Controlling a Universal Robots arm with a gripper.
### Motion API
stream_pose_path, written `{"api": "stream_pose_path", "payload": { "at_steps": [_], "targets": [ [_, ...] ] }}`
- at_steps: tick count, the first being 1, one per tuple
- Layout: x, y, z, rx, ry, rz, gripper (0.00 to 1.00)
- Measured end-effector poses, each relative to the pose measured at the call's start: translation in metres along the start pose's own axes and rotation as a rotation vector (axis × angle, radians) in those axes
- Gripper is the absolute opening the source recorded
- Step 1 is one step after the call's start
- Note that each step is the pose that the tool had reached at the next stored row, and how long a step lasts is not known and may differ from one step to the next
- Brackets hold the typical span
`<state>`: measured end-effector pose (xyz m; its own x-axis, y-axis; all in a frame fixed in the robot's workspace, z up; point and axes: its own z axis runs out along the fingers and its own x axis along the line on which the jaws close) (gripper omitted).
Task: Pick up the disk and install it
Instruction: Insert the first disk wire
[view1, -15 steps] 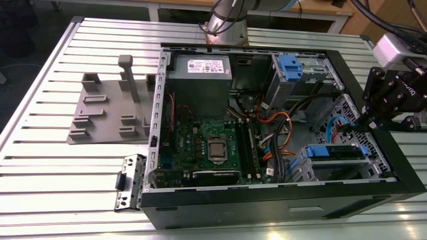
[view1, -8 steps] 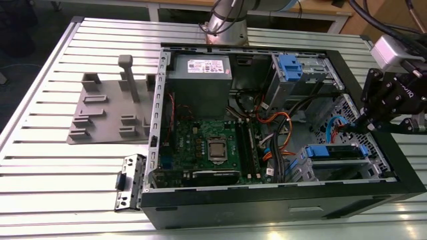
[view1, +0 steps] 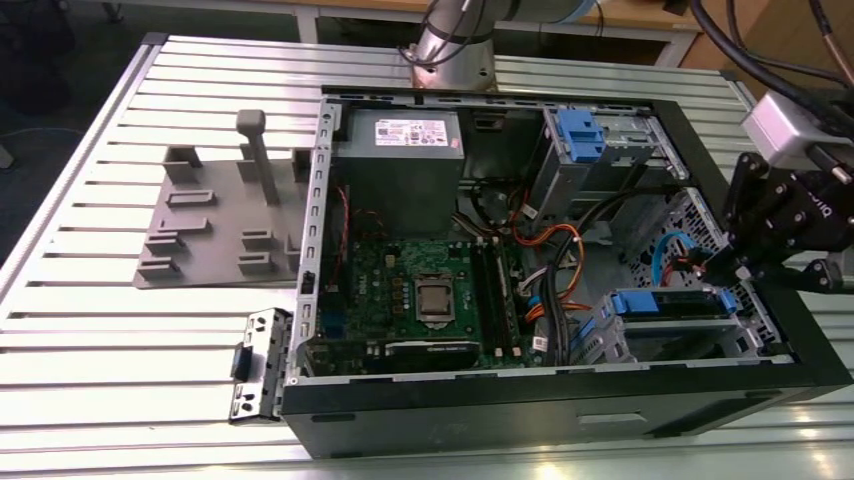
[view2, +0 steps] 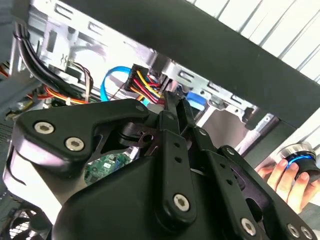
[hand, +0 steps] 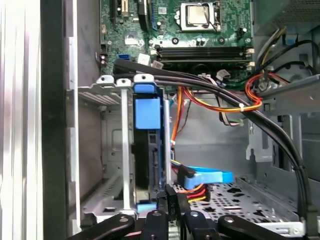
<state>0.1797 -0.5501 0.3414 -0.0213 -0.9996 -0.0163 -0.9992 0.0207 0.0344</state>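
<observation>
My fingers are nearly closed, most likely on something between them, and my gripper (view1: 727, 270) hangs over the computer case's (view1: 561, 415) wall on the exterior view's right, low in the frame. The disk (view1: 667, 300) is not in my hold. It stands on edge in the grey drive cage (view1: 681, 335) at the lower right of the case, its blue carrier uppermost, just beside my fingertips and toward the exterior view's left of them. In the first wrist view my gripper (hand: 172, 197) sits close in front of the carrier's blue edge (hand: 148, 115), near a bundle of red, yellow and black wires (hand: 197, 191), but I cannot tell whether I touch the disk. I count one disk, two drive cages, the second (view1: 587, 150) at the upper right of the case with a blue latch, one power supply box (view1: 414, 145), one motherboard (view1: 400, 300) with a single processor socket (view1: 434, 297), one grey plastic fixture (view1: 214, 220) and one loose metal bracket (view1: 260, 370) outside the case on the exterior view's left. The case lies open on a slatted aluminium table (view1: 107, 330), with my arm's base (view1: 454, 40) at the top edge and pale wooden benches behind. In the second wrist view a person's hand (view2: 282, 182) holds a black knob (view2: 302, 160) beyond my gripper (view2: 175, 102).
</observation>
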Motion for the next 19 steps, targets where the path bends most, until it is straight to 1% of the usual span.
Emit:
{"api": "stream_pose_path", "payload": {
  "at_steps": [4,7,9,19],
  "targets": [
    [0.0040,0.0031,0.0036,-0.0003,-0.0134,0.000,0.19],
    [0.0053,0.0046,0.0062,-0.0004,-0.0194,-0.001,0.19],
    [0.0062,0.0055,0.0073,-0.0004,-0.0206,-0.001,0.19],
    [0.0098,0.0086,0.0105,-0.0005,-0.0207,-0.001,0.19]
  ]
}}
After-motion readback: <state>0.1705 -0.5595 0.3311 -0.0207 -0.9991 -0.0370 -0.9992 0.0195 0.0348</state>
